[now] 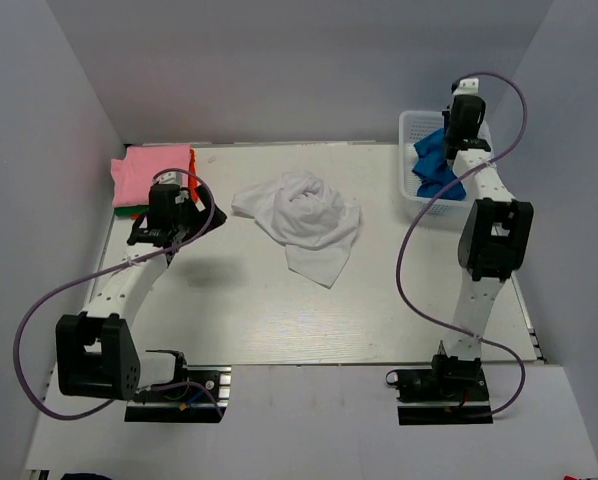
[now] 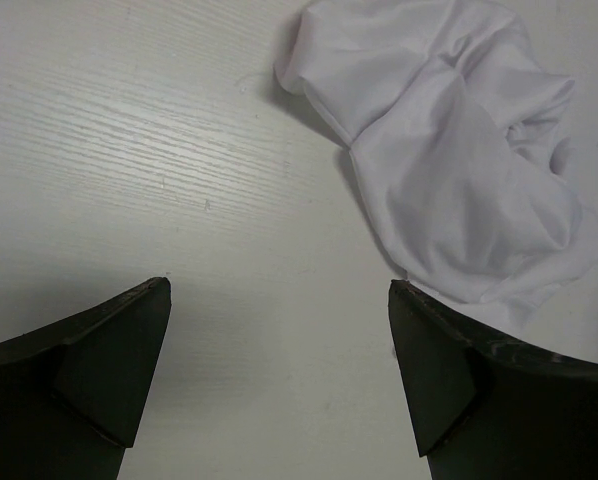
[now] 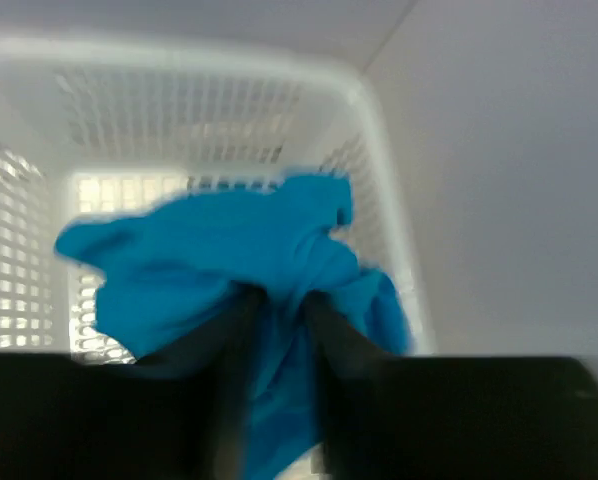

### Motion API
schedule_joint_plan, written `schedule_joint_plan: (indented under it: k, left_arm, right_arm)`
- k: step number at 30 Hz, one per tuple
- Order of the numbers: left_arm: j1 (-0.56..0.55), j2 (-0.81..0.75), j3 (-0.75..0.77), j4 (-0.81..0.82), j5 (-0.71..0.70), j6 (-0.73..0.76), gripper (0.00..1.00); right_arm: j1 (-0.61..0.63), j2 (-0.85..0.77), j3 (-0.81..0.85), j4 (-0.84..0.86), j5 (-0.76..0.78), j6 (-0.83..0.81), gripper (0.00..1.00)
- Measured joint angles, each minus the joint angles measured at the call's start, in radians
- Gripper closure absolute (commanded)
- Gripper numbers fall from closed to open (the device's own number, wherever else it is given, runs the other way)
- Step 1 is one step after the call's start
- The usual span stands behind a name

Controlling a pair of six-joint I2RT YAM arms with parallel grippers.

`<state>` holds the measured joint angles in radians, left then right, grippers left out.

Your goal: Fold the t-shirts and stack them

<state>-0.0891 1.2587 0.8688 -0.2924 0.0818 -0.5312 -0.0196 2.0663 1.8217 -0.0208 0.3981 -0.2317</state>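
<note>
Letting go of the blue t-shirt (image 3: 229, 250) at the basket (image 3: 379, 130); white t-shirt (image 1: 304, 220) crumpled mid-table.
From above: pink t-shirt (image 1: 154, 172) stacked on orange-red t-shirt (image 1: 193, 182) and green t-shirt (image 1: 127, 211) in the far left corner, bare table (image 1: 279, 320) open from the white t-shirt to the near edge. Left wrist: left gripper (image 2: 279, 290) spread wide over bare tabletop, white cloth's edge just beside one finger. Right wrist, blurred: right gripper (image 3: 279, 300) opening on the blue t-shirt, mesh walls close around.
</note>
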Motion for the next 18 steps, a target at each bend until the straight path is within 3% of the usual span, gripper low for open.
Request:
schedule_joint_plan:
  k: [1,4,8,14,18]
  left_arm:
    - [0.000,0.018,0.006,-0.002,0.000,0.003,0.00]
    - [-0.001,0.076,0.027,-0.010,0.003,0.018,0.00]
    - [-0.008,0.172,0.088,-0.019,0.032,0.034,0.00]
    - [-0.050,0.309,0.106,0.053,0.146,0.047,0.00]
    - [-0.083,0.436,0.184,0.029,0.134,0.059,0.00]
  right_arm:
    - [-0.013,0.060,0.040,-0.052,-0.013,0.027,0.10]
    - [-0.042,0.170,0.121,-0.175,-0.047,0.065,0.10]
    - [-0.040,0.132,0.121,-0.272,-0.124,0.096,0.10]
    - [0.021,-0.218,-0.037,-0.287,-0.309,0.160,0.10]
    - [0.106,-0.472,-0.189,-0.247,-0.423,0.235,0.10]
